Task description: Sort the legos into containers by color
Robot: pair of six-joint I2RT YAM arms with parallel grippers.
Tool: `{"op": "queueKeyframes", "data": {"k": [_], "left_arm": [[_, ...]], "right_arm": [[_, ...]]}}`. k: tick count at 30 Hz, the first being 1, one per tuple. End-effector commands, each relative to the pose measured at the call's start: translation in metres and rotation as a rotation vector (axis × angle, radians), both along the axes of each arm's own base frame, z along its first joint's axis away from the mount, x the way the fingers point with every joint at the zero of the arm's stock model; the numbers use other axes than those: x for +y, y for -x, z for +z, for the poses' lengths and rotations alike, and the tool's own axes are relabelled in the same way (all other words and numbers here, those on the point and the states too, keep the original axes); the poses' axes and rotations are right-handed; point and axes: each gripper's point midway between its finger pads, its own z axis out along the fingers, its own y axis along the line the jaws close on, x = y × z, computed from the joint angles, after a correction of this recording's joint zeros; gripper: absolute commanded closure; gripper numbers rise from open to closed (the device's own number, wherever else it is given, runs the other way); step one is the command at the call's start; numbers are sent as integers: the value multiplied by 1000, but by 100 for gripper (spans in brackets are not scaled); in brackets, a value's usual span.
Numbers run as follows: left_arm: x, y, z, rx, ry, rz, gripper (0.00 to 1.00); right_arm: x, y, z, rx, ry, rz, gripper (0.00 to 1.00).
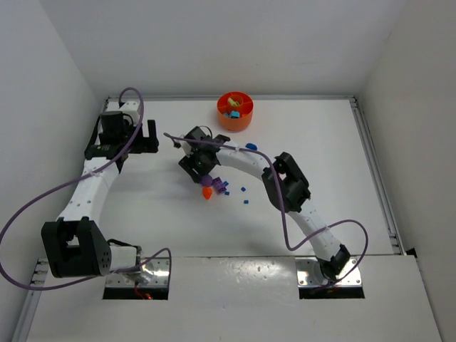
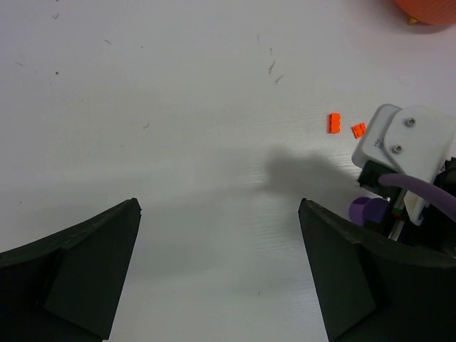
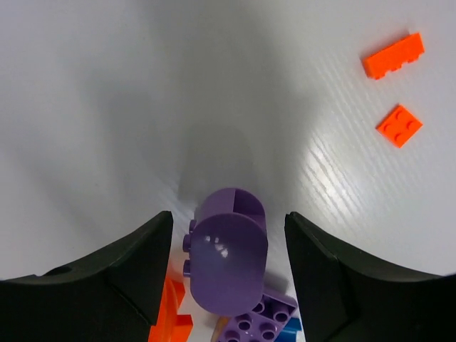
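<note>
The right fingers (image 3: 135, 271) stand part open on either side of a rounded purple lego (image 3: 228, 260), with a sliver of counter (image 3: 107, 85) showing at each side, so they do not grip it. The lego sits on a small heap with a purple studded brick (image 3: 260, 320) and an orange piece (image 3: 167, 313), and two flat orange legos (image 3: 392, 55) lie apart beyond. The left fingers (image 2: 71, 274) are spread wide above the counter, holding nothing, and the orange dish (image 1: 232, 125) stands well off at the far side with a few pieces inside.
</note>
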Motion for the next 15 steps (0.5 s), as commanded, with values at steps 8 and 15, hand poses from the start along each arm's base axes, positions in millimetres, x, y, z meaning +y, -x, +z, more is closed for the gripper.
{"op": "queueKeyframes", "data": {"k": [8,15], "left_arm": [[0,-2,5,-40,27,-8,0],[4,-3,6,-49,26,1,0]], "right_arm": [[-2,1,12,10,85,79,35],[-13,10,5,45,127,90,36]]}}
